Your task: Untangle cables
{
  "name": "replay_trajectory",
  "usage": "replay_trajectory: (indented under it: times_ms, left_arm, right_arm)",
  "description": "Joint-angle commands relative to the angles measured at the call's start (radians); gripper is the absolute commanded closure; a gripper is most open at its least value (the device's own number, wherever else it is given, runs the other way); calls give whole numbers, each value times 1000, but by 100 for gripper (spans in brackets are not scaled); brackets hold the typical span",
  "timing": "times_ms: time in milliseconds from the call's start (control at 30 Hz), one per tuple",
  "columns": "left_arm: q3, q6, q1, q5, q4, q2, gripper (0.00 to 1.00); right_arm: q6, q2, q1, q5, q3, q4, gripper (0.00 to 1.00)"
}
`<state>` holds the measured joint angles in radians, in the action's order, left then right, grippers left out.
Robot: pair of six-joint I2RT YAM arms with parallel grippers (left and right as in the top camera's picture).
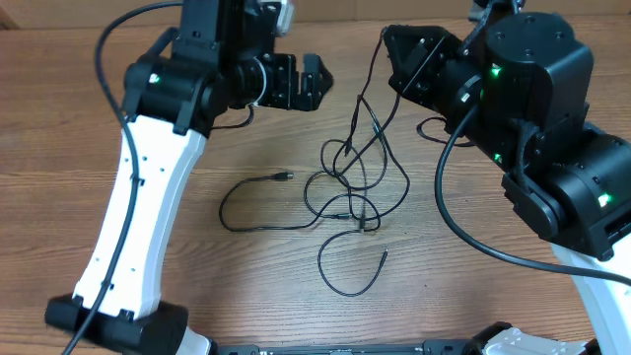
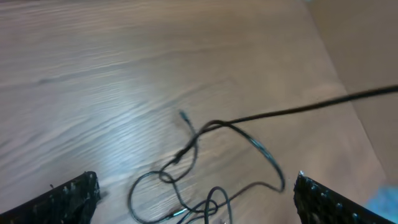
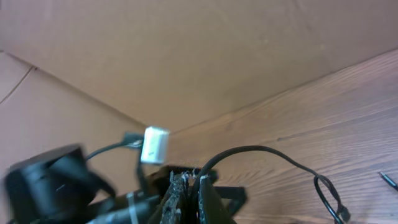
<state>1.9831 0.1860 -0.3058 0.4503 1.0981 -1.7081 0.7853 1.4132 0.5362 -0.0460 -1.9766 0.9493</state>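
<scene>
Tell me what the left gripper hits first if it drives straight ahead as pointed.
Probably the cables, looped ahead of the open left gripper on the table; depth is unclear.

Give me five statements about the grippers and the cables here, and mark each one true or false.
1. The left gripper is open with nothing in it. True.
2. The right gripper is open too. False: it is shut on the cables.
3. The cables lie in loose, crossing loops on the wooden table. True.
4. Every part of the cables lies flat on the table. False: part of them rises to the right gripper.
5. A plug end lies on the table on the left arm's side of the tangle. True.
</scene>
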Motion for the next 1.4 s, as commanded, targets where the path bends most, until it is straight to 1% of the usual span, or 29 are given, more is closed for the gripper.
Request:
replay_trajectory:
  times_ms: [0, 233, 333, 433, 600, 700, 800, 900, 1033, 1167, 1367]
  left_arm:
    - [15, -181, 1, 147, -11, -59, 0]
    - [15, -185, -27, 169, -64, -161, 0]
    - [15, -192, -45, 230, -82, -197, 0]
    - [15, -194, -63, 257, -103, -216, 0]
    - [15, -217, -86, 238, -116, -222, 0]
    - [15, -198, -88, 135, -116, -222, 0]
    - [15, -97, -88, -55, -111, -222, 0]
    - [15, -4, -88, -275, -97, -235, 0]
    - [15, 13, -87, -436, -41, -275, 0]
    - [15, 14, -80, -540, 49, -345, 0]
    - [15, 21, -55, -558, 149, -467, 0]
  right_arm:
    - [-9, -2, -6, 59, -34, -13, 96]
    - [-9, -2, -6, 174, -34, -34, 96]
    - [-10, -1, -6, 179, -34, -27, 96]
    - [-10, 3, -6, 178, -34, -21, 96]
    - [-9, 7, -6, 179, -34, -20, 96]
    - [-8, 8, -6, 180, -34, -20, 96]
    - [-2, 8, -6, 196, -34, -22, 96]
    - [-1, 8, -6, 253, -34, -37, 96]
    - [-2, 8, -9, 249, -34, -42, 96]
    - [-2, 8, -10, 243, -34, -43, 96]
    - [-2, 8, -37, 196, -34, -51, 96]
